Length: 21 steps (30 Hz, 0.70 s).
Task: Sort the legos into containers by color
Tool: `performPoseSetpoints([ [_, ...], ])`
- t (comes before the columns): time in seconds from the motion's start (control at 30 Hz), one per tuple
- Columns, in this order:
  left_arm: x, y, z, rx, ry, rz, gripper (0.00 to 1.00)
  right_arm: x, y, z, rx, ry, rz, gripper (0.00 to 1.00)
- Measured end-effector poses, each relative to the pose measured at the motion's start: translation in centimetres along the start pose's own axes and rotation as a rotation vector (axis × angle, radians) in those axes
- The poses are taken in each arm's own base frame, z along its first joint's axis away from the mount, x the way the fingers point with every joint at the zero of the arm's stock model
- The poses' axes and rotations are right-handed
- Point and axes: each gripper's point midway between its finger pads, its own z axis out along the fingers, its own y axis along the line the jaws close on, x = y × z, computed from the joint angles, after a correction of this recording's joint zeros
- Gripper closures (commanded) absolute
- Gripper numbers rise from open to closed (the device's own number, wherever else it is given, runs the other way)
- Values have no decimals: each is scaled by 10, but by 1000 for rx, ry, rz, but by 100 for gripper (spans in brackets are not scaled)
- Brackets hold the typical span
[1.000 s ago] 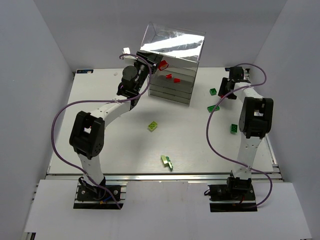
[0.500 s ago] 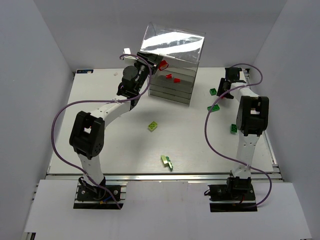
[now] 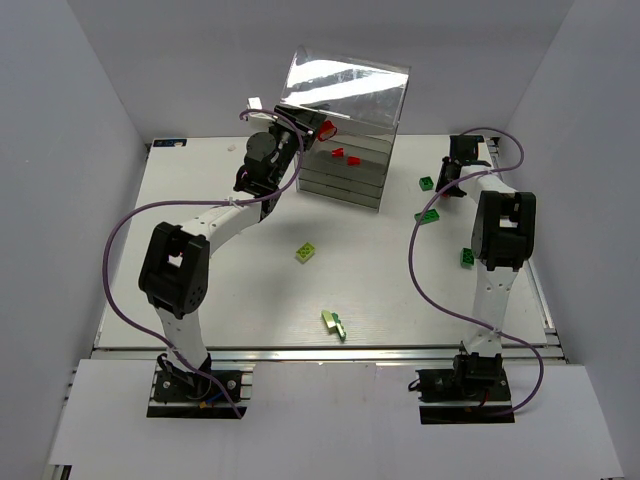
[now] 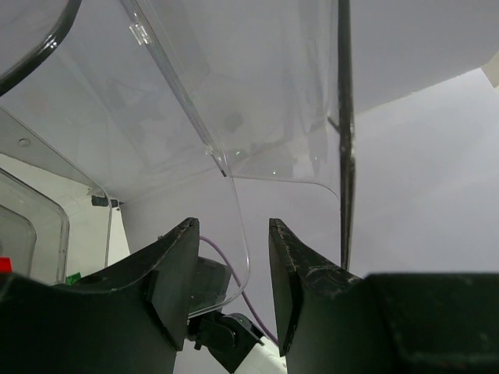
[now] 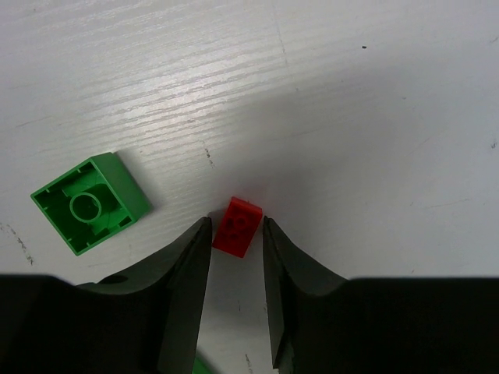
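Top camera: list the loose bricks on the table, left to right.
Yellow-green brick → yellow-green piece → far and mid green bricks → near green brick. The far green brick and the mid green brick line up one behind the other, so both share one place.

White table (image 3: 200, 285) bears clear containers (image 3: 345, 182), green legos (image 3: 427, 183), yellow-green legos (image 3: 306, 253), red legos (image 5: 238, 226).

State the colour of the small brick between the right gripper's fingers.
The small brick is red; the right wrist view shows it best.
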Motion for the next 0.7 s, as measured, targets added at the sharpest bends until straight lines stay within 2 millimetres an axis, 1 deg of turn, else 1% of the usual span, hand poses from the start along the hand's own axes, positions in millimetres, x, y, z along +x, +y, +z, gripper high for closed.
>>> performPoseSetpoints([
  [0.07,0,1,0,-3,1,0,48,-1,0,1,0,-2,0,62],
  [0.17,1,2,0,-7,2,3,48,-2,0,1,-2,-6,-4,72],
  [0.2,1,2,0,-7,2,4,48,-2,1,1,-4,-6,-6,80],
  [0.27,1,2,0,-7,2,7,48,-2,1,1,-8,-5,-13,90],
  [0.3,1,2,0,-7,2,7,48,-2,1,1,-11,-5,-16,100],
  [0.43,1,2,0,-6,2,7,48,-4,6,0,-51,-9,-42,100],
  [0.5,1,2,0,-6,2,8,48,-2,10,-4,-90,-10,-65,100],
  [0.6,1,2,0,-6,2,8,48,2,17,-25,-170,-27,-122,100],
  [0.67,1,2,0,-6,2,8,48,1,24,-51,-246,-61,-177,100],
  [0.7,1,2,0,-6,2,7,48,-2,30,-68,-304,-90,-227,100],
])
